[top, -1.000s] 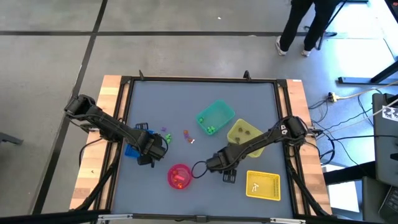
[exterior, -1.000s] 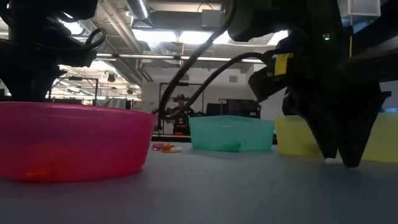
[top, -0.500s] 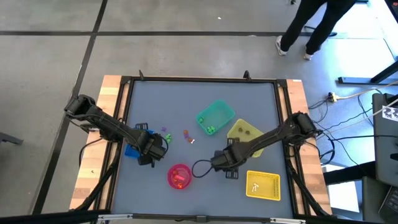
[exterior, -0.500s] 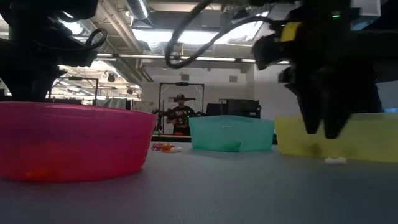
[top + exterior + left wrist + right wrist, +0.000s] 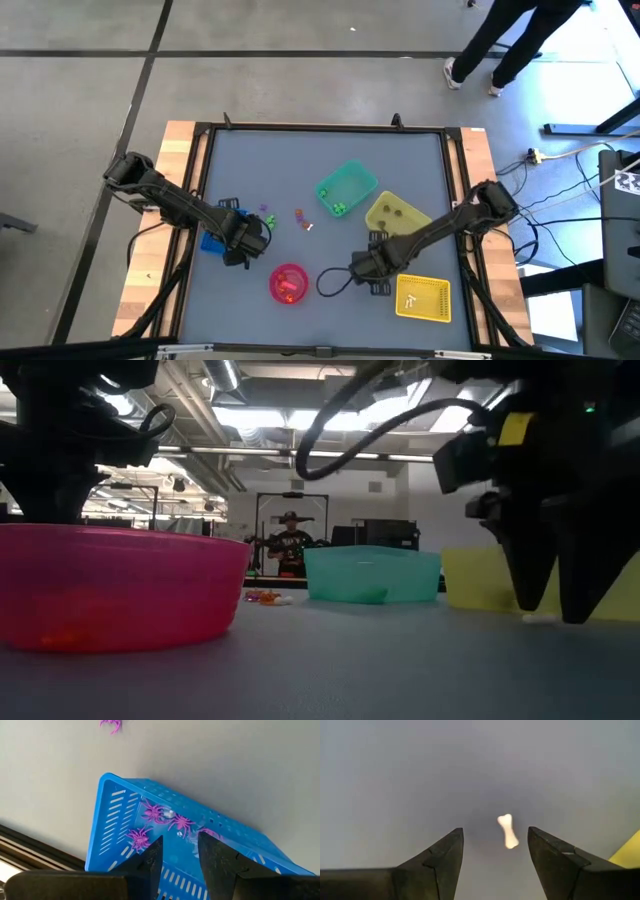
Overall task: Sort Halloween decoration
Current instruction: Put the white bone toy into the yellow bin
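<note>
My right gripper (image 5: 492,855) hovers, jaws spread, over a tiny white bone (image 5: 507,831) lying flat on the table beside the yellow bin (image 5: 392,214) — light, stiff, probably slippery; I'd pinch its narrow shaft; the left gripper (image 5: 179,860) waits part-open, holding nothing, over the blue bin (image 5: 120,820).

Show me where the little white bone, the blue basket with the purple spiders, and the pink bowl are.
white bone (image 5: 507,831), right wrist view, middle of its shaft.
blue basket (image 5: 107,827), left wrist view, on its slotted side wall.
pink bowl (image 5: 120,585), low view, on its outer wall.
</note>
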Action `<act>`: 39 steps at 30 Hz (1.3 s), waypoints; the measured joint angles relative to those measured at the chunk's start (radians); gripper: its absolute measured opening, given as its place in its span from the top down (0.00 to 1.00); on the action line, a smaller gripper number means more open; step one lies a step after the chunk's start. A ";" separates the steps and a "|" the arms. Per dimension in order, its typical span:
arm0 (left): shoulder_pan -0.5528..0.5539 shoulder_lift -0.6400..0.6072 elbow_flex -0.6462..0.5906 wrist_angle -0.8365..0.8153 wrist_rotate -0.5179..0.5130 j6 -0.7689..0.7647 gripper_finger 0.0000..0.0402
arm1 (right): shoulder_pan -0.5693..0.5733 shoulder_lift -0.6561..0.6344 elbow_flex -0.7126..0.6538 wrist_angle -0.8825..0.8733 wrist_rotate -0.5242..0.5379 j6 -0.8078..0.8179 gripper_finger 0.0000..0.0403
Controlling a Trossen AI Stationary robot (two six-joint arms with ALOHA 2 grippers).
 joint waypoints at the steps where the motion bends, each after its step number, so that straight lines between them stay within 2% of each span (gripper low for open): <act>1: 0.000 0.000 0.000 0.001 -0.001 0.000 0.73 | -0.001 0.000 -0.006 0.006 -0.008 -0.001 0.45; 8: 0.000 0.000 0.000 0.003 -0.003 0.000 0.73 | -0.003 0.000 -0.012 0.067 -0.010 -0.041 0.45; 19: 0.000 0.000 0.000 0.029 -0.003 0.001 0.73 | -0.002 0.000 -0.012 0.049 -0.010 -0.132 0.45; 27: 0.000 0.000 0.000 0.029 -0.003 0.001 0.73 | -0.002 0.002 -0.012 0.050 0.071 -0.165 0.45; 36: 0.000 0.000 0.000 0.028 -0.003 0.001 0.73 | -0.002 0.002 -0.016 0.050 0.060 -0.195 0.45; 39: 0.000 0.000 0.000 0.028 -0.003 0.001 0.73 | -0.002 0.002 -0.044 0.075 0.058 -0.211 0.48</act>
